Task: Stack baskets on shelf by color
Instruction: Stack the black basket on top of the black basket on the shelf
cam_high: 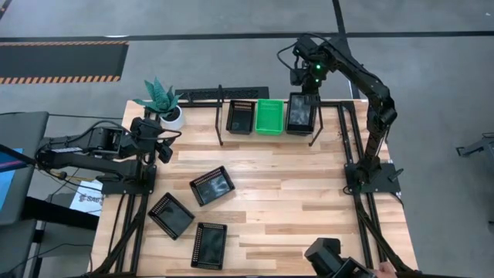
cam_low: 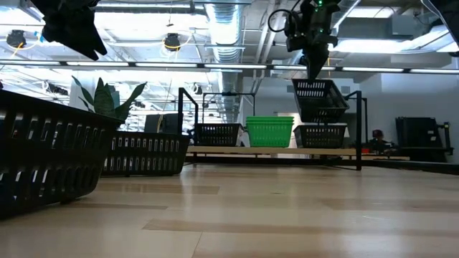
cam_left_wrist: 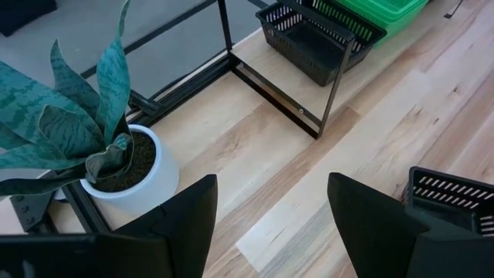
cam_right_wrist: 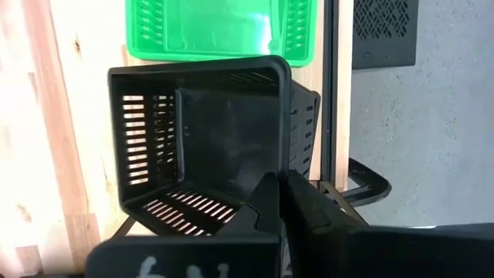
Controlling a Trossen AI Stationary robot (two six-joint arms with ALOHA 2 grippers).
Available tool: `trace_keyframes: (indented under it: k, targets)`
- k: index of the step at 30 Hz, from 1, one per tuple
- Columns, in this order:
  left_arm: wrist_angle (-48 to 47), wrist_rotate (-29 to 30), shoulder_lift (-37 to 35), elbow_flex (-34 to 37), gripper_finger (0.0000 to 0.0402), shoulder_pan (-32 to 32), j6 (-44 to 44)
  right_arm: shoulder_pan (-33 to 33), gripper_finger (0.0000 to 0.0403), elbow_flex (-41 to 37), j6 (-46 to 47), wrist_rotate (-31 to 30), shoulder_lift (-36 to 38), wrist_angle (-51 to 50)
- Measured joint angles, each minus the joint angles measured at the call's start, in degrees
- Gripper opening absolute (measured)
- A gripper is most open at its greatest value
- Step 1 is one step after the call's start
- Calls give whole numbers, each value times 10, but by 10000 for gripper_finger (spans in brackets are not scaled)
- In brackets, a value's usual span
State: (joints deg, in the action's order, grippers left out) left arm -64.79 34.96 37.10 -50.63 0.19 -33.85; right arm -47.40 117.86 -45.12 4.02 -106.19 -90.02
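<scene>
My right gripper [cam_right_wrist: 282,181] pinches a black basket [cam_right_wrist: 204,139] by its rim, hanging directly above the shelf's [cam_low: 358,129] right-end black basket [cam_low: 319,135]; left fingers [cam_left_wrist: 185,220] gape idle.

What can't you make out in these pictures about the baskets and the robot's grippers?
- How many green mesh plastic baskets are nested on the black metal-rod shelf: high view, from straight above they overlap.
- What lies beneath the black mesh basket held by the right gripper: right wrist view, the basket covers it.
- Another black basket: left wrist view, cut off by the edge.
</scene>
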Motion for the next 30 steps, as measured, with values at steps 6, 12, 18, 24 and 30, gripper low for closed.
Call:
trace_keyframes:
  k: [6, 12, 18, 24, 30]
  targets:
    - [0, 0, 0, 0, 236, 0, 0, 0, 15, 0, 0, 0, 0, 0]
    - [0, 0, 0, 0, 236, 0, 1, 2, 38, -15, 1, 1, 0, 9]
    - [0, 0, 0, 0, 236, 0, 3, 1, 47, -29, 3, -11, 0, 23]
    - [0, 0, 0, 0, 236, 0, 3, 1, 47, -29, 3, -9, 0, 33]
    - [0, 0, 0, 0, 236, 0, 3, 1, 47, -29, 4, -9, 0, 35]
